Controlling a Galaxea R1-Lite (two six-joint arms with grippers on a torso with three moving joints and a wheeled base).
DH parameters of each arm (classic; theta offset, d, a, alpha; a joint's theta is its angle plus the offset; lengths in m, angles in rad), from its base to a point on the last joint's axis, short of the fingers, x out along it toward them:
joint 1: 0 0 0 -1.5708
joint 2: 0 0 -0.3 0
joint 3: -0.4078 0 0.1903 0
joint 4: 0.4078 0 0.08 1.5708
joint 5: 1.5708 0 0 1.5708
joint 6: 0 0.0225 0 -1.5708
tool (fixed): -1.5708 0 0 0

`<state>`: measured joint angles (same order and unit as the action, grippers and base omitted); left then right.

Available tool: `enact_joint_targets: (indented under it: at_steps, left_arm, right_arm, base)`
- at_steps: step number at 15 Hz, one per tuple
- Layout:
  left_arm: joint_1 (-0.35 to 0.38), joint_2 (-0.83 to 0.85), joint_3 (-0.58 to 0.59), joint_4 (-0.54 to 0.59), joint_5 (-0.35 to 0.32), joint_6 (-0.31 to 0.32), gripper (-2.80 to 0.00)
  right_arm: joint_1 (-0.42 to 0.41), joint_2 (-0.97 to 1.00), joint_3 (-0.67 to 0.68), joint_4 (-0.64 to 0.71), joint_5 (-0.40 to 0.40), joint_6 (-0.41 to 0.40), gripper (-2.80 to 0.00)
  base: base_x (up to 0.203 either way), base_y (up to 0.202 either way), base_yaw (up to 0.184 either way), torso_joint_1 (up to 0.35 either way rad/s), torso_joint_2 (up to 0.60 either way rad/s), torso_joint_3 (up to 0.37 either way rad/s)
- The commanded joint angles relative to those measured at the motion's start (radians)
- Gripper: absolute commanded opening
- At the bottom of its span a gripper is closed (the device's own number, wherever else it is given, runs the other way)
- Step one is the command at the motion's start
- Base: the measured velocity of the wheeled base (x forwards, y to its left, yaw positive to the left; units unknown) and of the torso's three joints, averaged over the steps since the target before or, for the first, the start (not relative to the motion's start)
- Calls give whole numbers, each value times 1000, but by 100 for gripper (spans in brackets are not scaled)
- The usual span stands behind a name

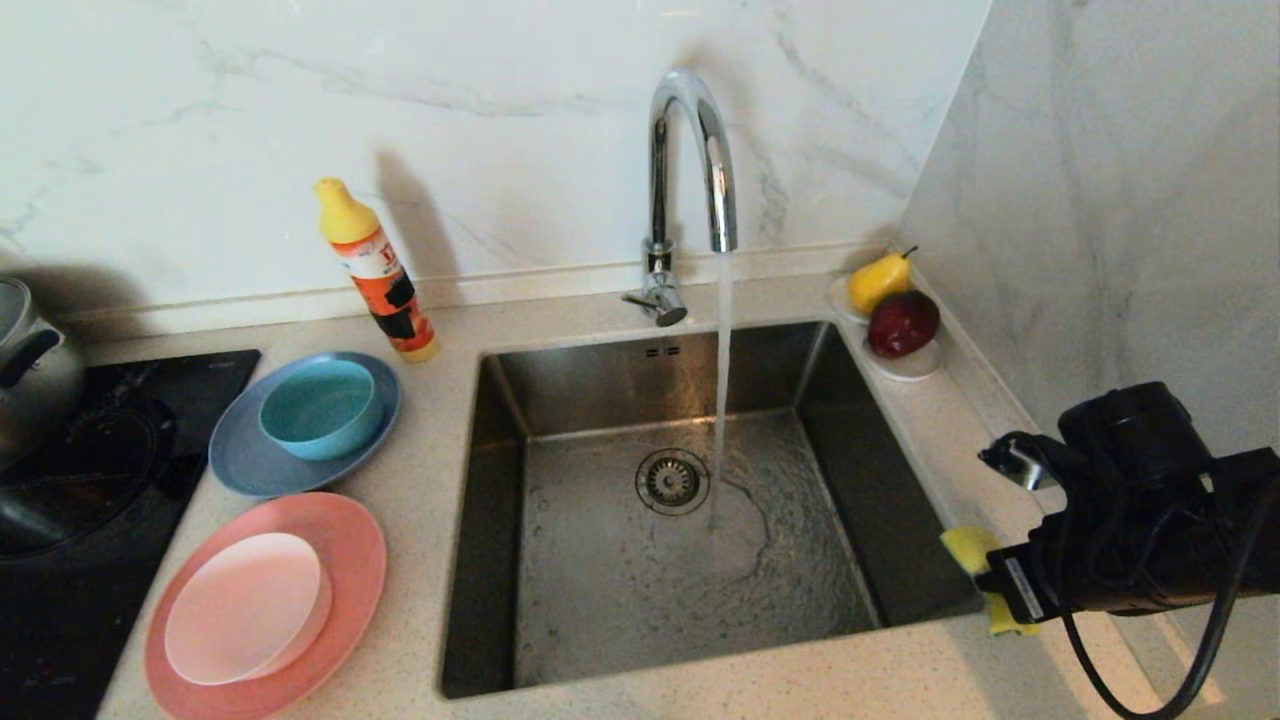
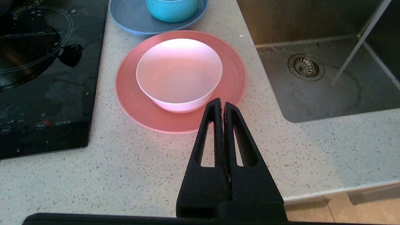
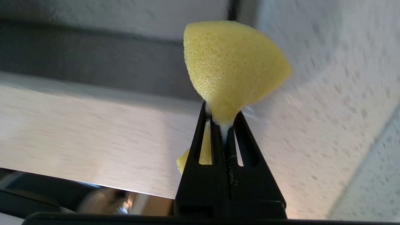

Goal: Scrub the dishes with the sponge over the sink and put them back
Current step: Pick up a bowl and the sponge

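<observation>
My right gripper (image 3: pixel 222 117) is shut on the yellow sponge (image 3: pixel 229 67), squeezing its middle; in the head view the sponge (image 1: pixel 968 548) sticks out of it over the counter just right of the sink (image 1: pixel 900 520). Left of the sink, a teal bowl (image 1: pixel 320 407) sits on a grey-blue plate (image 1: pixel 240 455). In front of them a pale pink bowl (image 1: pixel 245 605) rests on a salmon-pink plate (image 1: pixel 350 560). My left gripper (image 2: pixel 222 103) is shut and empty, parked above the counter just in front of the salmon-pink plate (image 2: pixel 137 106).
The tap (image 1: pixel 690 160) runs water into the sink beside the drain (image 1: pixel 672 480). A yellow-capped detergent bottle (image 1: pixel 378 270) stands behind the dishes. A black hob (image 1: pixel 100 480) with a steel pot (image 1: pixel 30 370) is at far left. A small dish with fruit (image 1: pixel 895 310) sits back right.
</observation>
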<state>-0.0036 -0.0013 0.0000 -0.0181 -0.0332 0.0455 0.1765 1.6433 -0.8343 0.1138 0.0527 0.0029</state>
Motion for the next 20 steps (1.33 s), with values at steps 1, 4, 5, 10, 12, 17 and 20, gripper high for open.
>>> enact_joint_targets:
  at_steps: [1,4,5,10,12,17,20]
  left_arm:
    - [0,0,18,0,0,0,-280]
    - [1,0,18,0,-1,0,-280]
    - [1,0,18,0,-1,0,-280]
    - [0,0,18,0,-1,0,-280]
    - [0,0,18,0,0,0,-280]
    - [-1,1,18,3,1,13,-280]
    - [-1,0,18,-2,1,8,-280]
  right_arm:
    - [40,-60,-21,9,0,13,-280]
    - [82,-149,-32,45,-4,30,-280]
    - [92,-188,-43,80,-4,34,-280]
    - [190,-306,-127,197,-5,72,-280]
    - [207,-299,-169,234,-5,107,-280]
    - [258,-292,-222,318,-5,141,-280]
    - [258,-290,-241,371,-4,143,-280]
  base:
    - [0,0,0,0,0,0]
    - [0,0,0,0,0,0]
    - [0,0,0,0,0,0]
    - [0,0,0,0,0,0]
    - [0,0,0,0,0,0]
    - [0,0,0,0,0,0]
    - [0,0,0,0,0,0]
